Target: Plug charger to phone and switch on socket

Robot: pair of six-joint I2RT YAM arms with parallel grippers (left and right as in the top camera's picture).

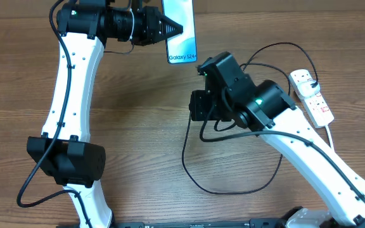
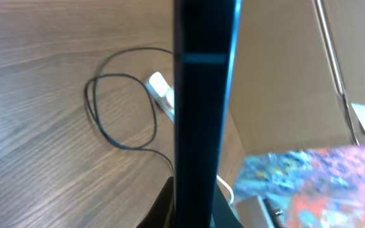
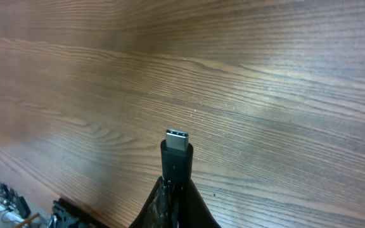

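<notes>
The phone (image 1: 181, 30), its light blue screen reading "Galaxy S24+", sits at the top centre of the overhead view, held off the worktop in the left gripper (image 1: 172, 28). The charger (image 1: 184, 155) is a thin black cable looping across the lower middle. Its silver connector tip (image 3: 177, 140) points upward from the right gripper (image 3: 175, 187). The socket (image 1: 313, 98), white with red switches, lies at the right edge.

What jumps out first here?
The lit teal phone, clamped by the left gripper at the table's top centre. The right gripper pinches the charger connector, metal tip bared, mid-table. The white socket lies at the far right.
</notes>
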